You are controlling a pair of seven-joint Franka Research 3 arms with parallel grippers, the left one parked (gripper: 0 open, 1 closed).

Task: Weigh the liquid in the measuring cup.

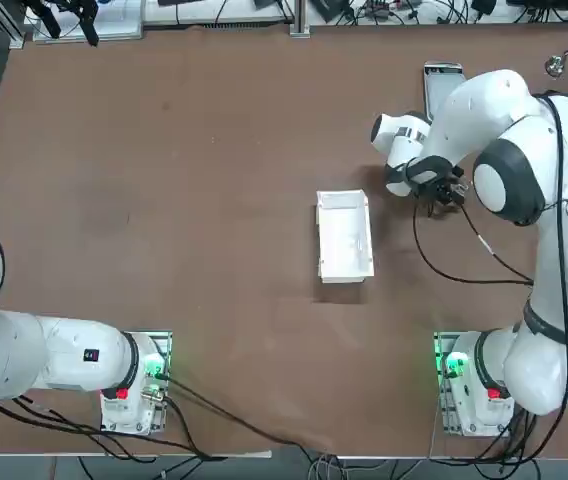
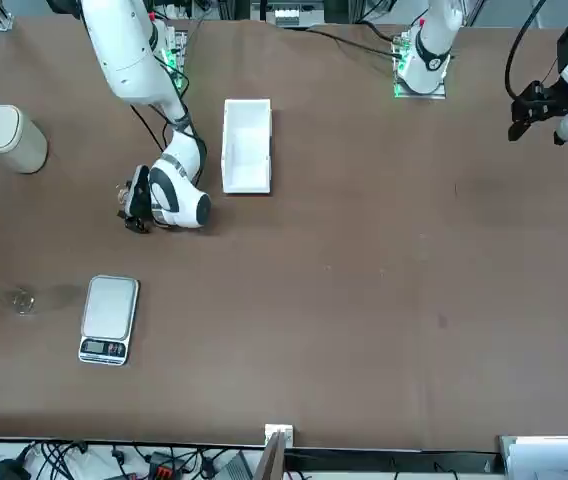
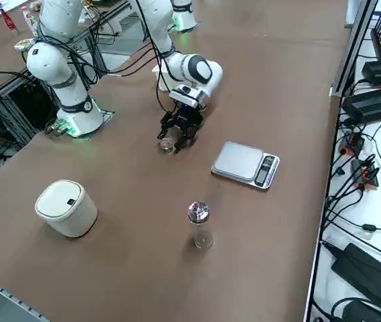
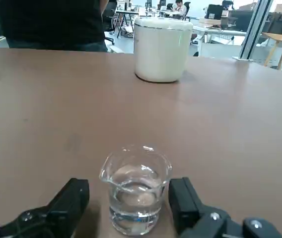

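The right gripper (image 4: 136, 208) sits low on the tabletop (image 4: 41, 109), jaws open, straddling the measuring cup (image 4: 136, 193) without clamping it. Close gently and squarely on its wall, keeping it upright so the liquid (image 4: 135, 198) stays level, before carrying it to the scale (image 3: 245, 164) nearby.

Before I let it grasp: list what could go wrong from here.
1. The measuring cup stands between the open fingers of the right gripper; an off-centre close could tip it and spill the liquid.
2. The scale lies apart, so the open cup must be carried there level.
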